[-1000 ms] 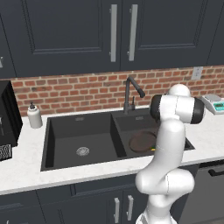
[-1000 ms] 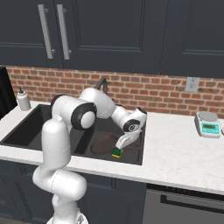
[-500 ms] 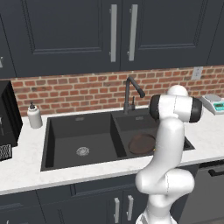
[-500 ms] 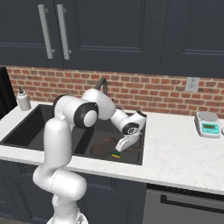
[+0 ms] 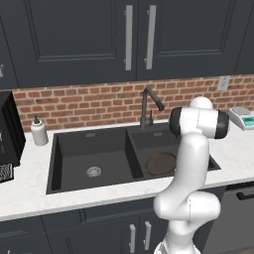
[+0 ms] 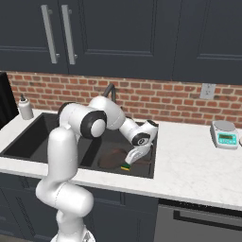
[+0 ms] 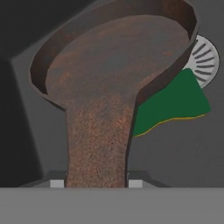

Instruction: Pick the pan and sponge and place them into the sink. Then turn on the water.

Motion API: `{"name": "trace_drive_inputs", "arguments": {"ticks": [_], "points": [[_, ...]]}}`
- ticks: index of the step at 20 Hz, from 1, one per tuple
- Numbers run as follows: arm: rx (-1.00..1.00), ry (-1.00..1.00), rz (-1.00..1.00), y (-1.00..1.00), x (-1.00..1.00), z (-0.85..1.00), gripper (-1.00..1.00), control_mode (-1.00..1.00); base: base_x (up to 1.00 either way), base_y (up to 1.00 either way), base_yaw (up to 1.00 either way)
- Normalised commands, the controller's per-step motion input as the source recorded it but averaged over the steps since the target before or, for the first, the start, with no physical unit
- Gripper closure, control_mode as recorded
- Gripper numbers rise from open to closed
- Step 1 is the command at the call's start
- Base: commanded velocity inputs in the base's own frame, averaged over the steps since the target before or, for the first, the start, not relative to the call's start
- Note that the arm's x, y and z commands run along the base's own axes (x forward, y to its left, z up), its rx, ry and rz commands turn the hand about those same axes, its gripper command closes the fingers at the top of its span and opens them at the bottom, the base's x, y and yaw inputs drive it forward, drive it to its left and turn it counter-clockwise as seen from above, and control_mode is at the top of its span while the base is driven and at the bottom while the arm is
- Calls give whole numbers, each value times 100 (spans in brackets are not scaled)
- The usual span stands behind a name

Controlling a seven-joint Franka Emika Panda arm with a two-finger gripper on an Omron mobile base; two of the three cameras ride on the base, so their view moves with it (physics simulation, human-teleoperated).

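Pan [image 7: 113,65] handle is sitting clamped between the tool's [image 6: 133,158] jaws, so the tool is gripping it low inside the sink's [image 6: 153,142] right basin, probably to set it down flat. Sponge [image 7: 173,103] is lying on the basin floor, tucked partly under the pan's rim beside the drain [image 7: 203,54]. White countertop [image 6: 189,160] and red brick wall [image 6: 175,101] are framing the sink.
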Motion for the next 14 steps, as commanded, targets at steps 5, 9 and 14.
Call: {"name": "trace_drive_inputs", "arguments": {"ticks": [5, 9, 14], "points": [[0, 0, 0, 0, 0, -44, 100, -100, 0, 0, 0], [0, 0, 0, 2, 0, -39, -100, -100, 0, 0, 0], [0, 0, 0, 0, 0, -16, -100, -100, 0, 0, 0]]}}
